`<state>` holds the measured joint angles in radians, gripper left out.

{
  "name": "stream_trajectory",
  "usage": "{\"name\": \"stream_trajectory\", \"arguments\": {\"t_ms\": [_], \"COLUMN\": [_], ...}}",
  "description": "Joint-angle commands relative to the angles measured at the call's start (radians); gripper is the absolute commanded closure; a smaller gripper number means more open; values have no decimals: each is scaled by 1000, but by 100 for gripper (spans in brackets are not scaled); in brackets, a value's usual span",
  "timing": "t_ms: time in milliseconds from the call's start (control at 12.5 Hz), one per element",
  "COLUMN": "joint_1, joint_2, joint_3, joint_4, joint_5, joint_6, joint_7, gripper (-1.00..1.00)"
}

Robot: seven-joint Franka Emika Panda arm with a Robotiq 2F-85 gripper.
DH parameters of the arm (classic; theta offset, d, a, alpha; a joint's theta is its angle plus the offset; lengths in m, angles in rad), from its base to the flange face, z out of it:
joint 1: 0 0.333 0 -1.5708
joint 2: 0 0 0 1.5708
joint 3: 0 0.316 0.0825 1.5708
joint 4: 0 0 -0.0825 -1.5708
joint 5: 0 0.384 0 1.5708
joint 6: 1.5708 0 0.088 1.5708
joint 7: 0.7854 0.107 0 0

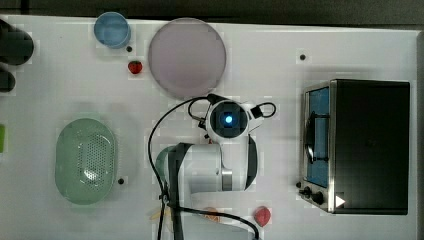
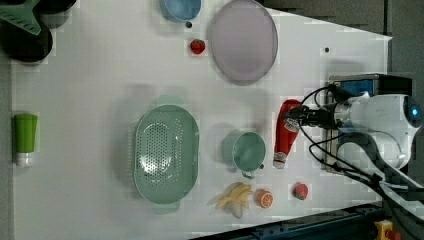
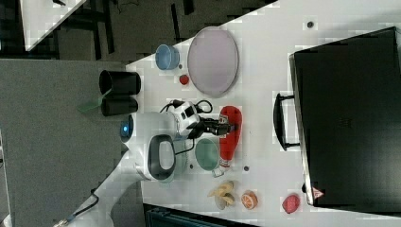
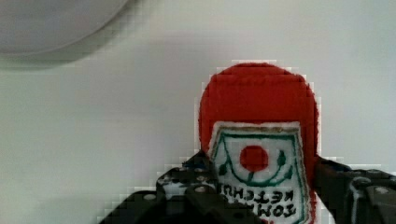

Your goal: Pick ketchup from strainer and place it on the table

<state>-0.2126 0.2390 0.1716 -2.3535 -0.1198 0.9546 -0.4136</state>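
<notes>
**A:** Where's the ketchup point(image 2: 286, 134) right now?

**B:** It lies flat on the table point(image 2: 90, 125), well apart from the strainer point(image 2: 166, 153). In the left view it is on the far side of the teal cup point(image 2: 248, 152) from the strainer, just beside that cup. The cup stands between the two.

**A:** And your pincer?

**B:** My gripper point(image 2: 296, 116) is at the bottle's broad red end, away from the white cap. In the wrist view a dark finger point(image 4: 201, 179) sits against each side of the labelled body, so I am clamped on the ketchup.

**A:** What's in the strainer?

**B:** I see just its bare perforated bottom. A banana point(image 2: 235, 197) and half an orange point(image 2: 264, 198) lie near the cup.
</notes>
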Motion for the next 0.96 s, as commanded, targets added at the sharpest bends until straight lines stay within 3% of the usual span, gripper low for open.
{"name": "stream_trajectory", "arguments": {"t_ms": [80,240,320,720,960], "joint_1": [-6,-7,-7,-6,-6], "joint_2": [53,63,52,-103,-164], "joint_3": [-9,-10,-10,-1,8], "joint_4": [-11,-8,-6,94,255], "joint_5": [-2,-3,-3,-2,-2], "joint_6": [107,132,126,59,-178], "joint_7": [-39,-39,-39,2,117], "gripper": [-46,-89,-99,-100,-100]}}
